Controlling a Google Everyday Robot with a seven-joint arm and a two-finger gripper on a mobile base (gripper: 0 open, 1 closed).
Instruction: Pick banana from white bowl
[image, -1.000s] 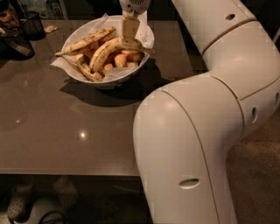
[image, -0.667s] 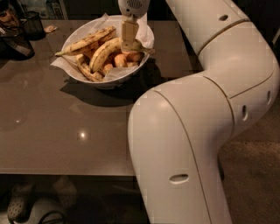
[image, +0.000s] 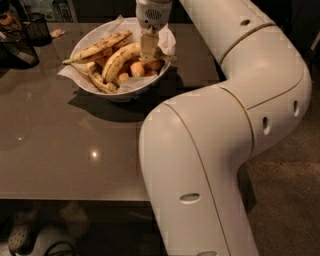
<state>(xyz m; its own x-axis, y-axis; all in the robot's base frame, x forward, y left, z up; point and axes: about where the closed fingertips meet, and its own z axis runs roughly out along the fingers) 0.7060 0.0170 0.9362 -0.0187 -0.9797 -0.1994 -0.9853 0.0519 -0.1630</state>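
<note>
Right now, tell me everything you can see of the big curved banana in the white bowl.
The banana is strongly curved, mostly clean yellow with a few brown flecks. It lies across the middle of the white bowl on crumpled paper, just below a speckled banana, with small orange fruit by it. The gripper stands over its upper end; whether it touches cannot be told.

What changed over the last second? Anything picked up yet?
The white robot arm's elbow swung left in view, uncovering floor on the right. The claw stays low in the wide white paper-lined bowl, at the large curved yellow banana's right end. Nothing lifted. Bananas, bowl and grey table unchanged.
</note>
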